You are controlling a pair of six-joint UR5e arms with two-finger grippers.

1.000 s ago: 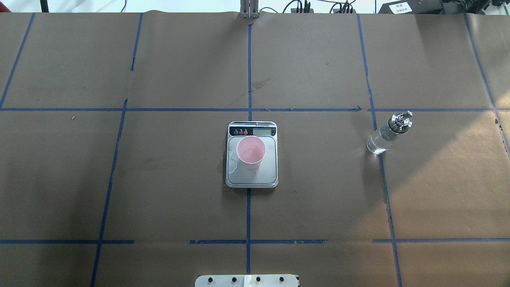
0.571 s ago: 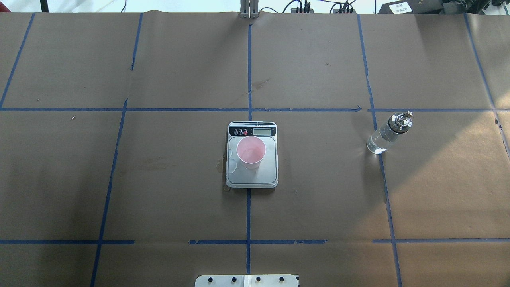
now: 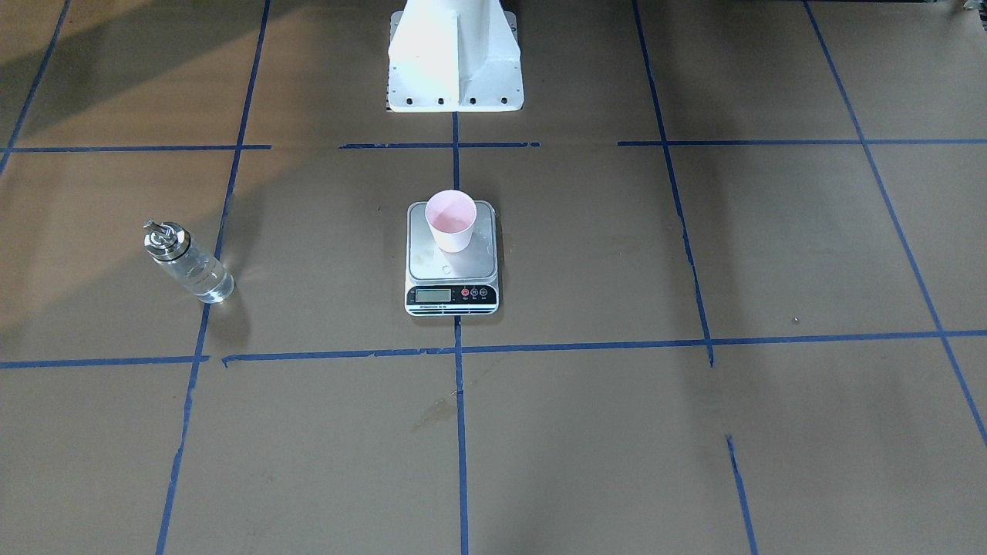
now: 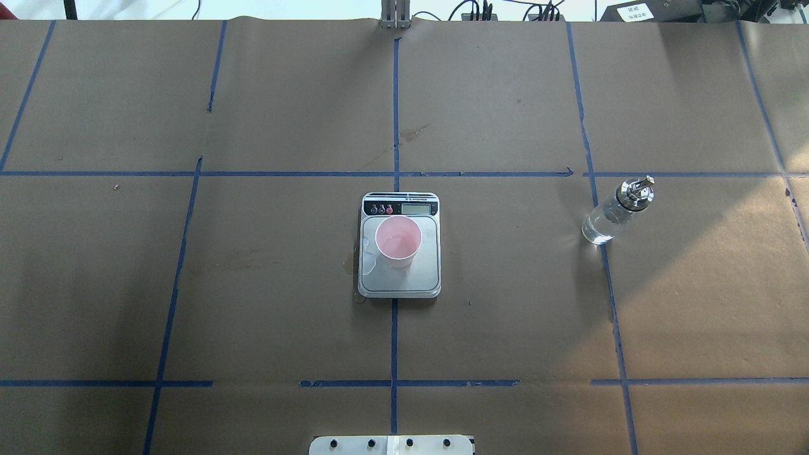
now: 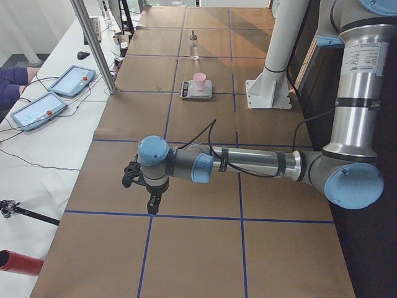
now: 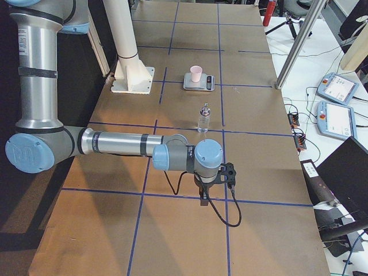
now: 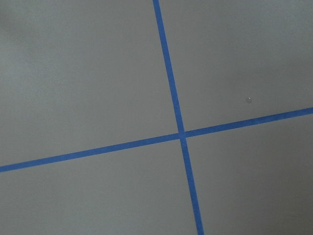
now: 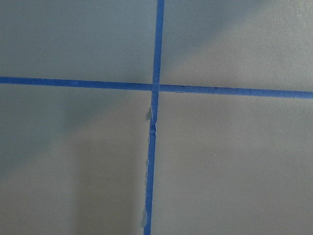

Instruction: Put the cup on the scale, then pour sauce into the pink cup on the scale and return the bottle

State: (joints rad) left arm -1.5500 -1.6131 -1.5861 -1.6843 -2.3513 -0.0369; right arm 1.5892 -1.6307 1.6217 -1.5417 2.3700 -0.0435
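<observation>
Nothing moved — task judged done
Cup (image 4: 398, 241) on scale (image 4: 418, 278), bottle (image 4: 602, 222) set aside; left claw (image 5: 152, 203), right claw (image 6: 203, 198) — grip cannot be told.

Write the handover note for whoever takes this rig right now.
Left gripper: over the table at the robot's left end, holding nothing; open or shut, cannot tell. Right gripper: likewise at the right end.
Cup stands upright on the scale; a sheen inside suggests liquid.
Bottle stands upright on the table to the robot's right, clear sauce inside, free of both grippers.
Done: cup placed, pour apparently made, bottle set down.
Left: probably nothing; the display is unreadable, and a wet patch seems to show beside the cup.
</observation>
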